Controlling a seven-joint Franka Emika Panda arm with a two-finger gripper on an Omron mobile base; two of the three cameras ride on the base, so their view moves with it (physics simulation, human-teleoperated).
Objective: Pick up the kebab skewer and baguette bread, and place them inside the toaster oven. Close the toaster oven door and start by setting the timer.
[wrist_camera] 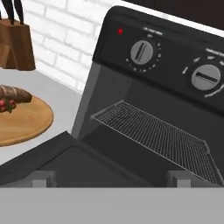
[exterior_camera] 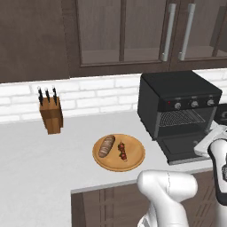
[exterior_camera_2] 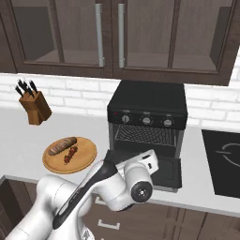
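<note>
The baguette bread point(exterior_camera: 107, 146) is a small oblong brown loaf with pale slashes across its crust, lying on the left half of a round wooden plate point(exterior_camera: 133, 162). Just beside it on the right, on the same plate, lies the kebab skewer point(exterior_camera: 122, 150), a short thin stick with small red and dark chunks, shorter than the loaf. In the hand view the two seem to touch at one end, though the overlap is too small to be sure of.

The plate sits near the front edge of the pale desk point(exterior_camera: 35, 159). To its right stands the toaster oven point(exterior_camera: 177, 91), a large black box with a row of three round knobs and a small red light above its mouth. A wire rack point(wrist_camera: 153, 135) spans the bare cavity. The toaster oven door point(exterior_camera_2: 164, 171) is folded down flat toward the near side, a black panel with a dark window.

The pincer point(wrist_camera: 111, 178) hangs just in front of the lowered door, its finger tips point(wrist_camera: 43, 178) spread wide apart with nothing between them.

Far left against the white brick wall stands a wooden knife block point(exterior_camera: 51, 114).
</note>
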